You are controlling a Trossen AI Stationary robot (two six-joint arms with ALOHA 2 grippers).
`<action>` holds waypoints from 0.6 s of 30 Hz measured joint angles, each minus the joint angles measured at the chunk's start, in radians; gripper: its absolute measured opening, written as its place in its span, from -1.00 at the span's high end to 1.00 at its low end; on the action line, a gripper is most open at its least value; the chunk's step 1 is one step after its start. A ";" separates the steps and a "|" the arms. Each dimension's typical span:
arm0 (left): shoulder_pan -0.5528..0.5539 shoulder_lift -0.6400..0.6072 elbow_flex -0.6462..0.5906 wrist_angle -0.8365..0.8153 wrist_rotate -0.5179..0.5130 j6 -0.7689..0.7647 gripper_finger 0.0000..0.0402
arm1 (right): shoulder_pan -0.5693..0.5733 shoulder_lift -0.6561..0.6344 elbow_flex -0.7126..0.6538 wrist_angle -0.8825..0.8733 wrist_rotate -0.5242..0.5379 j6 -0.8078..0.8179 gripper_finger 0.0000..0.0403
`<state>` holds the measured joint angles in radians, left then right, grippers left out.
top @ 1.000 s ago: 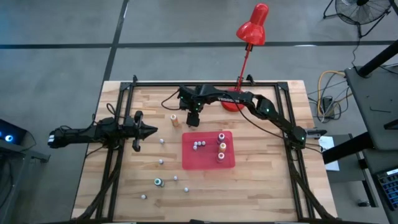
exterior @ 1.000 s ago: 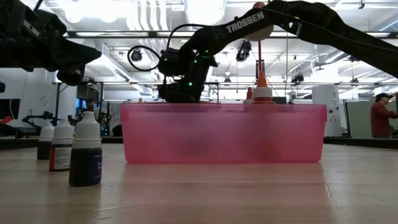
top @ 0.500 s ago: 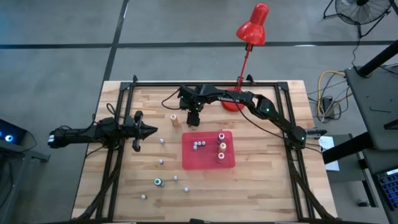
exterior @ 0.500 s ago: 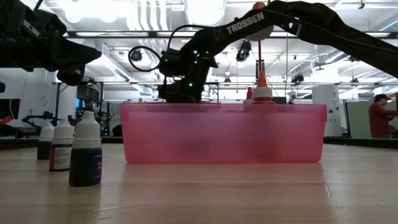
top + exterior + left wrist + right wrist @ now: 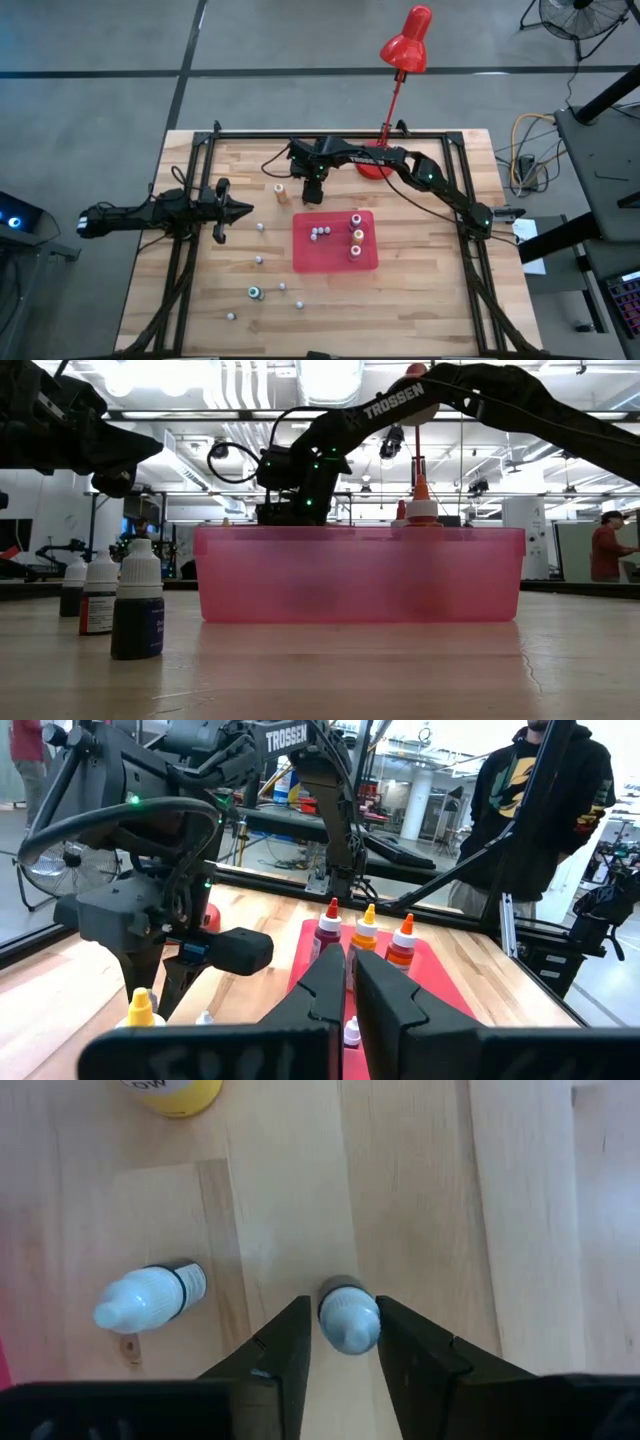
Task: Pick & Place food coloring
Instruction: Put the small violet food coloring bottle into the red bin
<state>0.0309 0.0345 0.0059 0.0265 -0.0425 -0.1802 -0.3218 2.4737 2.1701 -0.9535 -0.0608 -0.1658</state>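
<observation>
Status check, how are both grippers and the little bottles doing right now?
Right gripper straddling an upright white-capped bottle, contact unclear. Left gripper idle, nearly shut, empty. Another bottle standing alongside; red tray holds several already.

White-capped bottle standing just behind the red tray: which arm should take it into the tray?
Right. The right gripper already straddles that bottle, fingers open on either side. The left gripper hangs farther off, fingers shut.
</observation>
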 joint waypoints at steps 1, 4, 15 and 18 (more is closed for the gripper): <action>0.000 0.000 0.000 0.000 0.000 0.000 1.00 | 0.000 0.000 0.000 0.000 0.000 0.000 0.50; 0.000 0.000 0.000 0.000 0.000 0.000 1.00 | 0.000 0.000 -0.001 0.003 0.000 -0.003 0.57; 0.000 0.000 0.000 0.000 0.000 0.000 1.00 | 0.001 0.000 -0.002 0.016 0.000 -0.003 0.65; 0.000 0.000 0.000 0.000 0.000 0.000 1.00 | 0.001 -0.010 -0.002 -0.020 0.000 -0.003 0.65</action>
<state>0.0308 0.0345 0.0059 0.0265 -0.0422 -0.1802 -0.3210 2.4634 2.1685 -0.9733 -0.0608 -0.1688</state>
